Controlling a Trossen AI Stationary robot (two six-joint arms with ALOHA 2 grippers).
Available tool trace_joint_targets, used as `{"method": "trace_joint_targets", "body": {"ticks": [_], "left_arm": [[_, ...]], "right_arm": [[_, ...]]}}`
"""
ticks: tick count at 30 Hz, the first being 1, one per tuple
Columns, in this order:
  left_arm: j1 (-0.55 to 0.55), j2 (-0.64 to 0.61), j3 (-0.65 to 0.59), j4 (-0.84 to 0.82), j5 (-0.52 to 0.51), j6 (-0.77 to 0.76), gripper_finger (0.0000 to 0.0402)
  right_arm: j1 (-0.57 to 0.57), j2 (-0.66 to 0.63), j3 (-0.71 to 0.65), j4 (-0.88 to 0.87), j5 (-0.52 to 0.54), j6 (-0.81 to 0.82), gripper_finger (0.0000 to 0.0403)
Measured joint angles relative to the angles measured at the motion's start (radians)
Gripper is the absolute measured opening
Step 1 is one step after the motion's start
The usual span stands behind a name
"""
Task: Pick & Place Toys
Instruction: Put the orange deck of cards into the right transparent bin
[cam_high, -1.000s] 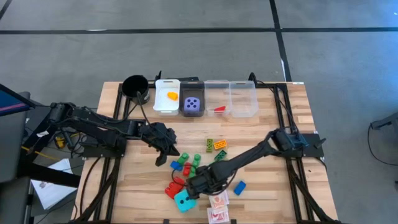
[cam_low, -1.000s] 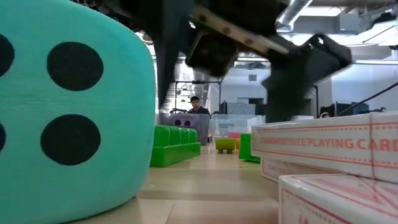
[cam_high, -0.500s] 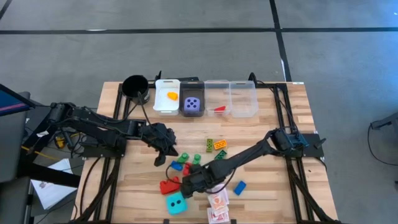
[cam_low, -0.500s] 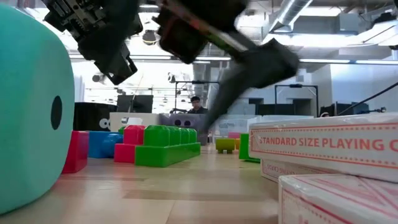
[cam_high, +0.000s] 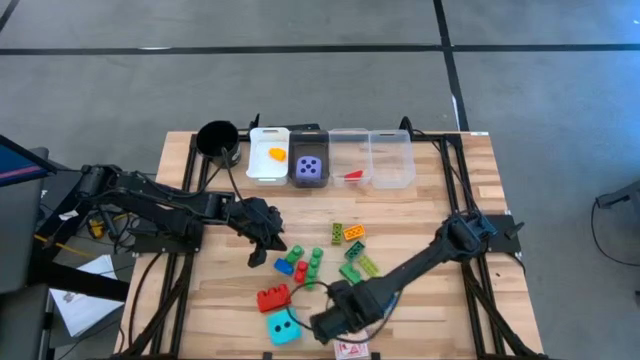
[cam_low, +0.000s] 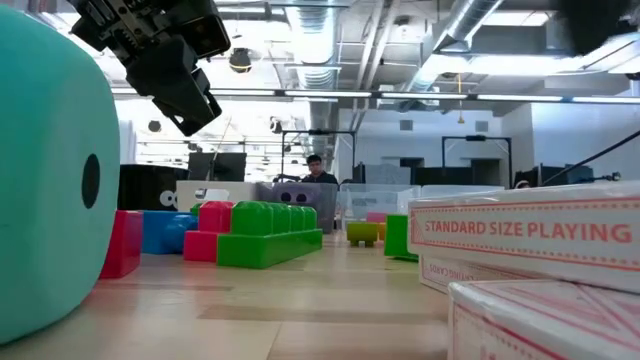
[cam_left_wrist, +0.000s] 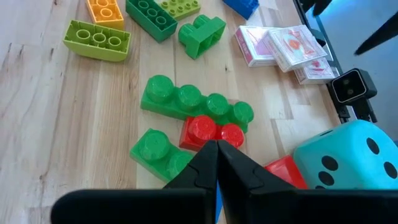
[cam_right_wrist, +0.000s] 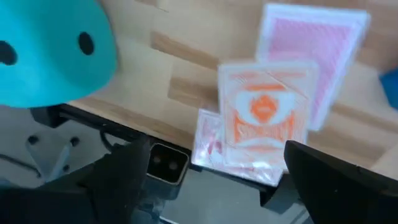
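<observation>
Your right hand hangs released over the card packs at the bench's front edge, just beside the cyan die; the left hand waits clenched, empty. Low view: packs stacked close (camera nearly touching). Right wrist view: centre on the top pack, descend squarely; the die crowds one side.

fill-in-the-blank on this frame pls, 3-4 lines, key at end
1. The purple die lies in a ____.
2. The right gripper, jaws open, hovers over the red-white ____.
3. The left gripper is ____ and holds nothing.
4. The cyan die shows ____ black dots on top in the high view.

Missing words: bin; cards; shut; two
</observation>
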Motion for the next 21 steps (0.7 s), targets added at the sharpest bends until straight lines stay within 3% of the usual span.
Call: {"method": "trace_joint_targets", "body": {"ticks": [7,21], "left_arm": [[0.000,0.000,0.000,0.013,0.000,0.000,0.0001],[0.000,0.000,0.000,0.021,0.000,-0.003,0.0000]], "right_arm": [[0.035,0.002,-0.027,0.028,-0.004,0.092,0.0366],[-0.002,0.003,-0.125,0.057,-0.017,-0.030,0.0366]]}}
